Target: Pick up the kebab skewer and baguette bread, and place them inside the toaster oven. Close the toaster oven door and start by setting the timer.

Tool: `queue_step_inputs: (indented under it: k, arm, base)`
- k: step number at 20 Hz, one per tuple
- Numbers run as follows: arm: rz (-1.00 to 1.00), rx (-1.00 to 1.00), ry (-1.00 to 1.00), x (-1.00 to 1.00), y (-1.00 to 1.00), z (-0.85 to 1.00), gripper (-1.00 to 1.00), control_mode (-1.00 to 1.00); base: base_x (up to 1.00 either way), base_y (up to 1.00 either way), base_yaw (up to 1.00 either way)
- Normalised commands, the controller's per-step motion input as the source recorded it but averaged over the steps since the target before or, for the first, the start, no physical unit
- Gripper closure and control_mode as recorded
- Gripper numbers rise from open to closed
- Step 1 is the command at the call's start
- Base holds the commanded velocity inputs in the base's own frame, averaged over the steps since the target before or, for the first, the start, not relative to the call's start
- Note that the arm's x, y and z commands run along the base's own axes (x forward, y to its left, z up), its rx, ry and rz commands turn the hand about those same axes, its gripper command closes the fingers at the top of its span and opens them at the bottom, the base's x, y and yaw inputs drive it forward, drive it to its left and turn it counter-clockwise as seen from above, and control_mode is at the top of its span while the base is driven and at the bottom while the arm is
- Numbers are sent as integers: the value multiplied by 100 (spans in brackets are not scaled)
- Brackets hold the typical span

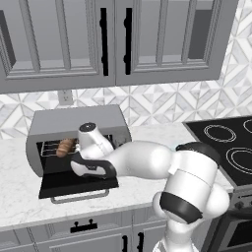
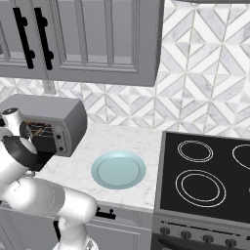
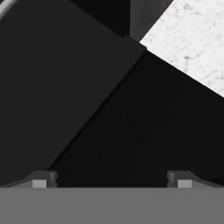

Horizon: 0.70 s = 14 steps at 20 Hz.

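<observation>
Left base view: baguette bread lies on rack inside toaster oven, at 9 o'clock of opening. Toaster oven door down, flat. Arm bent low, wrist over door at 12 o'clock of handle.
Right base view: oven box at 9 o'clock; plate on counter at 6 o'clock. Skewer: can't tell.
Hand view: gripper tips spread wide, nothing between; dark door glass below.
Step (judged): close door. Go under front edge, lift evenly, avoid rack.
</observation>
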Motion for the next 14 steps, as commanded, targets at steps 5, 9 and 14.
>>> queue_step_inputs:
  k: [5,9,14]
  arm:
    - [-12,0,0,4,0,0,-100,-100]
    - [-10,0,0,0,0,0,-100,-100]
    - [-5,0,0,-23,0,0,-100,-100]
  base:
    - [0,0,0]
    - [0,0,0]
    - [0,0,0]
